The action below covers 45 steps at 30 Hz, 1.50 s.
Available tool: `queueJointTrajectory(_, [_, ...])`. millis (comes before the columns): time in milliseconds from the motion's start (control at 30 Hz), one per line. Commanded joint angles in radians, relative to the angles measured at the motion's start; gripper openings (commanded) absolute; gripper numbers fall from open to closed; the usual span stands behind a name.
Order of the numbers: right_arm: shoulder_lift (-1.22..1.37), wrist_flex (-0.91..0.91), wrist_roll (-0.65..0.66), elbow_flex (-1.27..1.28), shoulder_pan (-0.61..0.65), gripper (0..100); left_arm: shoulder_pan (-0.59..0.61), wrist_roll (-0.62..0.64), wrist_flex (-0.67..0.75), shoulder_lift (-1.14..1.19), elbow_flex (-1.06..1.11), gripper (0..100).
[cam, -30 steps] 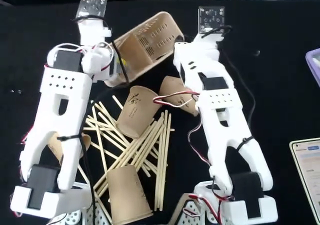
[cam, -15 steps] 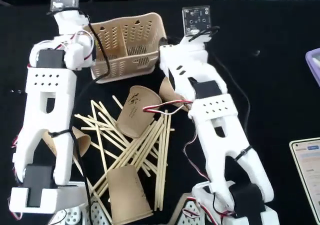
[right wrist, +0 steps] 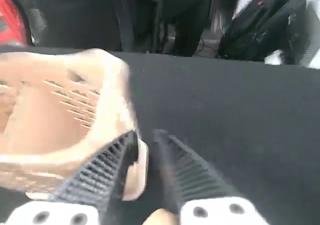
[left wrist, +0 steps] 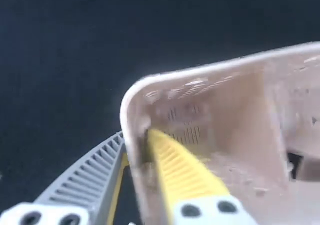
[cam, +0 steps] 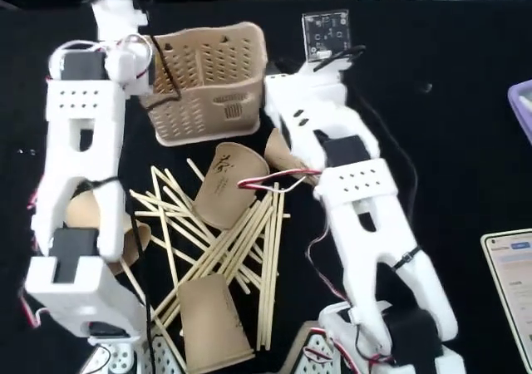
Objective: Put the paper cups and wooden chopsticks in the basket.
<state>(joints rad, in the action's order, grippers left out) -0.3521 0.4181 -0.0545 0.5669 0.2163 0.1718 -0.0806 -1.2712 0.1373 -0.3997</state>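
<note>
Left end effector (cam: 155, 73) clenched on the basket (cam: 208, 112) wall at upper left: yellow finger inside, grey one outside in the left wrist view. Basket upright, mouth up. Right end effector (cam: 270, 79) sits at the basket's right rim, and I cannot tell whether it grips.

Loose items all lie lower in the frame than the basket, between the arms on the worktop (cam: 449, 141). Four paper cups, all on their sides:
- half-hidden cup (cam: 133, 234) under the left arm
- centre cup (cam: 223, 187)
- lower cup (cam: 212, 324)
- right cup (cam: 281, 151), closest to the right end effector, so likely the next pick

Chopsticks (cam: 241, 241) are one tangled heap, too overlapped to count, long axes mostly lower left to upper right. One basket.
</note>
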Motion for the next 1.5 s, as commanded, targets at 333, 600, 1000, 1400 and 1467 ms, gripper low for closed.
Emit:
queueJointTrajectory(333, [-0.042,0.221,0.06,-0.28,0.04,30.6,0.053,0.044,-0.226,0.032,-0.429,28])
queueJointTrajectory(600, [-0.14,0.6,0.064,-0.349,-0.112,26.2,0.054,0.037,-0.483,0.032,-0.668,28])
queueJointTrajectory(1000, [-0.553,0.428,0.035,0.334,-0.126,21.9,0.206,-0.048,-0.489,-0.35,-0.265,27])
queueJointTrajectory(1400, [-0.515,0.281,-0.176,0.496,-0.126,22.1,0.352,-0.083,0.146,-1.003,1.052,27])
queueJointTrajectory(1467, [-0.478,0.235,-0.176,0.499,-0.126,21.9,0.358,-0.081,0.253,-1.077,1.213,27])
